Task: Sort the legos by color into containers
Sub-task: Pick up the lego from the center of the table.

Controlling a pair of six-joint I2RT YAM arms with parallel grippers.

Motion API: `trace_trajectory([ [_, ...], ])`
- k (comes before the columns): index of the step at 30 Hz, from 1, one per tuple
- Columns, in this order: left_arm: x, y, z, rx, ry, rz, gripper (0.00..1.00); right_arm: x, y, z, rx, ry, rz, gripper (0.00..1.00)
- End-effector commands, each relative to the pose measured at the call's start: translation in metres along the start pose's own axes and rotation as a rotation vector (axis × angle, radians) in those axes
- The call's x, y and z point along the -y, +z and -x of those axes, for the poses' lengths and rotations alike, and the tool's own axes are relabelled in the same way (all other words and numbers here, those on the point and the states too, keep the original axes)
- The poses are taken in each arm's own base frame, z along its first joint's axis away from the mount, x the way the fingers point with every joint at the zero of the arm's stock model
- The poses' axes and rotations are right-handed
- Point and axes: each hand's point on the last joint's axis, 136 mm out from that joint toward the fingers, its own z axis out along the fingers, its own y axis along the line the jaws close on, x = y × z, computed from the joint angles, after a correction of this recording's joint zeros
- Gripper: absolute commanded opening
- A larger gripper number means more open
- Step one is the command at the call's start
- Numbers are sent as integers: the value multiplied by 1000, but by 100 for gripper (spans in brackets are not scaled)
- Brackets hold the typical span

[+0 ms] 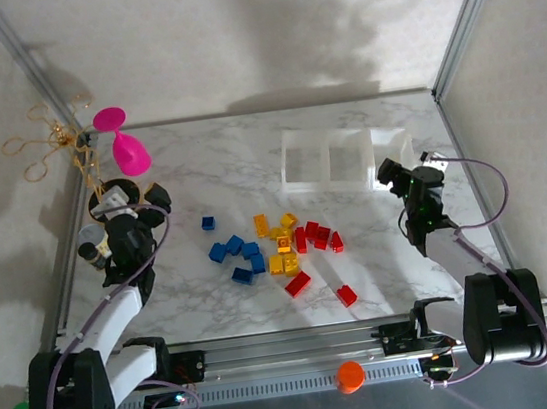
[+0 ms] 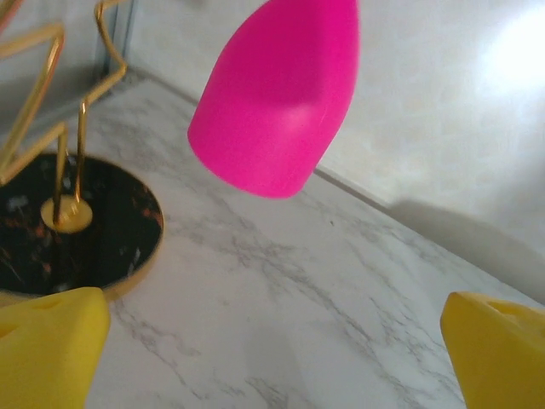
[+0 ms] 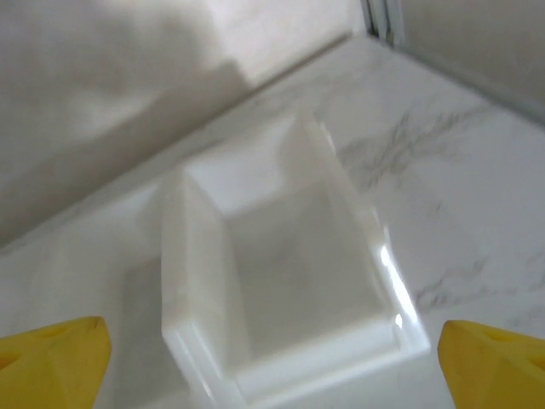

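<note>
Though near left pincer (image 2: 272, 358), ornament (image 2: 277, 94) clear of legos (image 1: 274, 250)

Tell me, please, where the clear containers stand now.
In the top view, the containers stand on the far right part of the table, behind the legos and just left of the open right pincer.

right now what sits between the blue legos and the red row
A cluster of yellow legos, in the top external view: blue legos on its left, red legos on its right.
</note>
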Motion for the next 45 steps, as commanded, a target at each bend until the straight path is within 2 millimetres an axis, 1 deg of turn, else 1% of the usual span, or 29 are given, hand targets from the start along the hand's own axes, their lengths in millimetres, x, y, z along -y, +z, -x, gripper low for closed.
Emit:
trace_trajectory([
  [1, -2, 6, -26, -158, -147, 0, 99, -7, -7, -23, -141, 58, 43, 99],
  [4, -9, 4, -35, -201, -175, 20, 99, -13, -11, -35, -208, 23, 45, 99],
  [6, -5, -3, -37, -207, -204, -12, 99, -21, -15, -41, -250, -12, 63, 99],
  [10, 7, -17, -53, -280, -199, -55, 99, -32, -25, -54, -322, -64, 67, 99],
  [14, 30, -33, -69, -353, -162, -113, 99, -42, -33, -75, -428, -97, 74, 99],
  [17, 48, -45, -84, -430, -129, -149, 99, -56, -41, -93, -519, -126, 102, 99],
  [20, 59, -58, -99, -493, -100, -173, 100, -73, -52, -115, -605, -170, 140, 99],
  [23, 75, -74, -113, -541, -91, -229, 99, -81, -63, -134, -668, -227, 131, 99],
  [28, 90, -96, -136, -625, -43, -269, 99, -80, -81, -160, -740, -289, 97, 96],
  [31, 107, -111, -147, -657, -44, -344, 99, -70, -87, -169, -754, -309, 55, 92],
  [33, 114, -118, -152, -669, -33, -370, 99, -66, -90, -176, -771, -298, 52, 88],
  [37, 125, -127, -157, -674, -4, -391, 99, -60, -89, -187, -785, -300, 48, 80],
  [41, 134, -132, -165, -689, 4, -415, 99, -68, -90, -197, -805, -331, 94, 71],
  [45, 139, -134, -170, -698, 27, -415, 99, -67, -88, -206, -822, -371, 79, 66],
])
